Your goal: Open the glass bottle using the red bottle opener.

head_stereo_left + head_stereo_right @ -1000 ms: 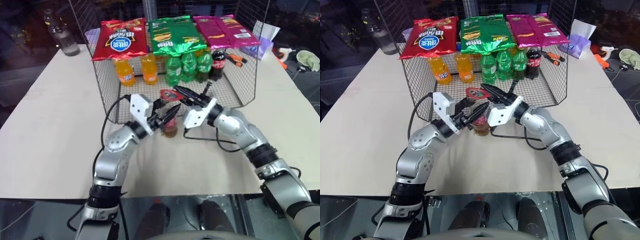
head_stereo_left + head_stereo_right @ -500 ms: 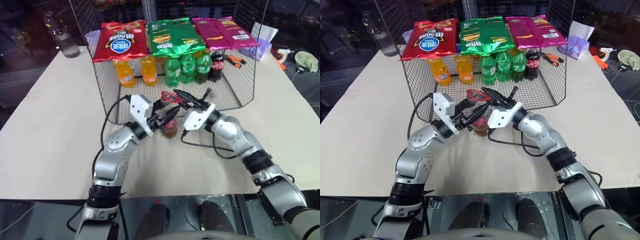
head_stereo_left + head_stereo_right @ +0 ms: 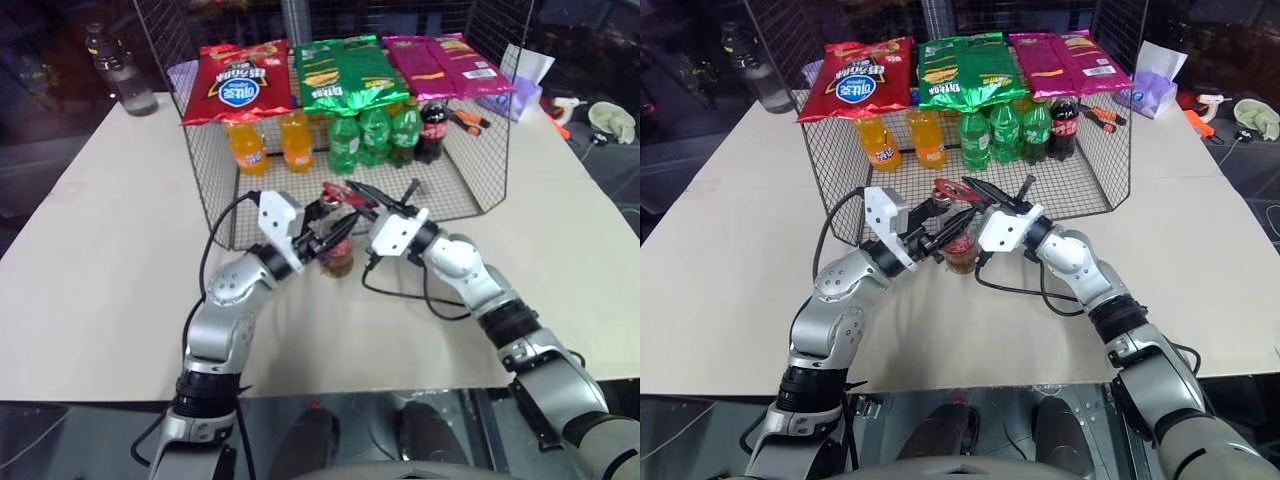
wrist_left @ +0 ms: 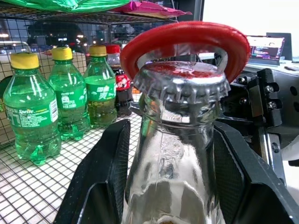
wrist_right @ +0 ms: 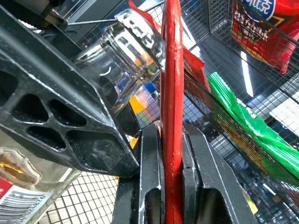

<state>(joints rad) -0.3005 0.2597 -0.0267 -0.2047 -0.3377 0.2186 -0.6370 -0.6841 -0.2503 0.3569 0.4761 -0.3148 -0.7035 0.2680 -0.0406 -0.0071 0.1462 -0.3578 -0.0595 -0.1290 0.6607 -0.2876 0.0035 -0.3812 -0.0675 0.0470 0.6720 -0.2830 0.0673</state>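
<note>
A wire mesh basket [image 3: 480, 190] stands toward the far edge of the tabletop [image 3: 100, 260], its open side facing the robot. Inside it stand two orange soda bottles [image 3: 270, 143], three green soda bottles [image 3: 375, 135] with yellow caps and one dark cola bottle [image 3: 434, 128]. Red, green and pink crisp bags [image 3: 345, 70] lie across its top.

Just in front of the basket's open side, the glass bottle [image 3: 338, 255] stands upright on the tabletop, amber liquid in its lower part. The left gripper [image 3: 335, 232] has its two black fingers clamped on the bottle's clear neck, one on each side. The bottle's crimped silver metal cap [image 4: 181, 79] is still on.

The right gripper [image 5: 170, 186] is closed tight on the flat handle of the red bottle opener [image 4: 187, 39]; the opener's round ring head sits over the cap, touching it
</note>
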